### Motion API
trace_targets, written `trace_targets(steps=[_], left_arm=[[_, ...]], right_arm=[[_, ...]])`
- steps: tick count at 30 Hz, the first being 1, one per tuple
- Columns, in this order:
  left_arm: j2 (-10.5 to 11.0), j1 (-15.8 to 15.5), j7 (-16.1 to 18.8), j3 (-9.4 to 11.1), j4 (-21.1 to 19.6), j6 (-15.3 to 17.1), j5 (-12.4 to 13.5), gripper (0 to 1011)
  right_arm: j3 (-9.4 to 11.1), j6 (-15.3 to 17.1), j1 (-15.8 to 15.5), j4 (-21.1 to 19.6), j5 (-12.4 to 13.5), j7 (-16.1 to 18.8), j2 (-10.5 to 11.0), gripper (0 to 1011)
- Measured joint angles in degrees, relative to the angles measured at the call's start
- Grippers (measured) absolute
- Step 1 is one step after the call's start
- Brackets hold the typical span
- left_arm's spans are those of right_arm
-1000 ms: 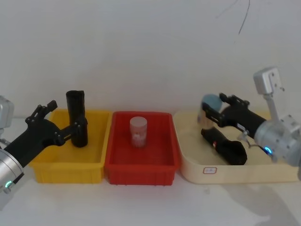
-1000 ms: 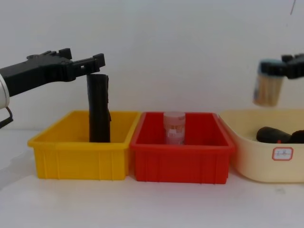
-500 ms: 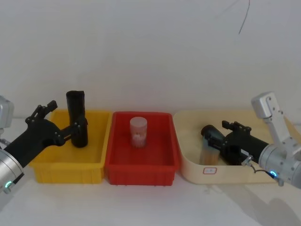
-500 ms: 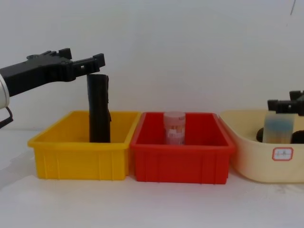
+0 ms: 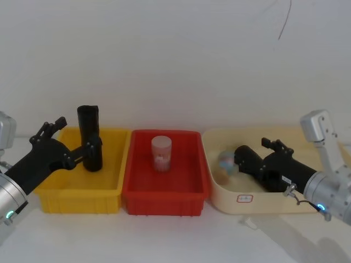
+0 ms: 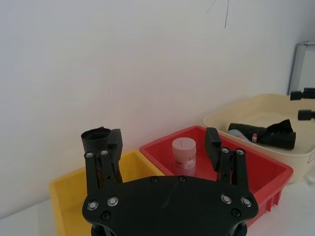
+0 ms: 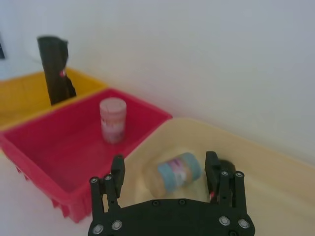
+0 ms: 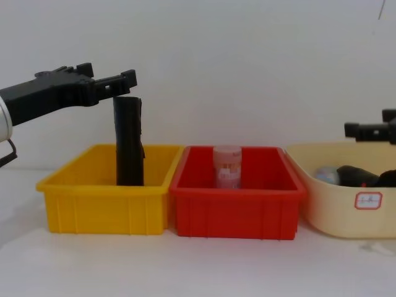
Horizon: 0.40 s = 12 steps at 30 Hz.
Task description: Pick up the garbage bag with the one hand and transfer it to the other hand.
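We've just set a jar down in the tub here: nothing is lifted and nothing has been handed over. The garbage bag [image 6: 263, 133] lies on its side in the cream tub [image 5: 263, 205]. It sits just past the tips of the right gripper [image 7: 165, 162] and a little to one side of them, not between them and not gripped. Those fingers are spread wide and hold nothing. What lies ahead of them, in line with the gap, is a blue-capped jar [image 7: 177, 174] on its side on the tub floor, close by the bag.

The left gripper [image 6: 162, 140] hangs over the yellow bin [image 5: 77, 200], fingers also wide apart and empty. The slim black roll [image 5: 89, 137] stands upright just by one fingertip, unclasped.

So the whole handover is left, as we read it: close on the bag, raise it out of the tub, bring the two grippers together, and pass it across.

The count:
- Two black rolls, the lumpy one with the red mark in the tub and the smooth one in the yellow bin.
- Two jars, one in the tub and one upright jar [image 5: 161, 153] in the red bin [image 5: 164, 203].
- Three containers in a row.
- Two grippers.
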Motion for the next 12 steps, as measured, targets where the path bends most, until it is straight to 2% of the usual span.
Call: trace_targets(steps=[12], left_arm=[[0.0, 0.0, 0.0, 0.0, 0.0, 0.0, 0.0, 1000]], right_arm=[[3.2, -3.9, -3.6, -5.9, 3.9, -0.6, -0.2, 1000]])
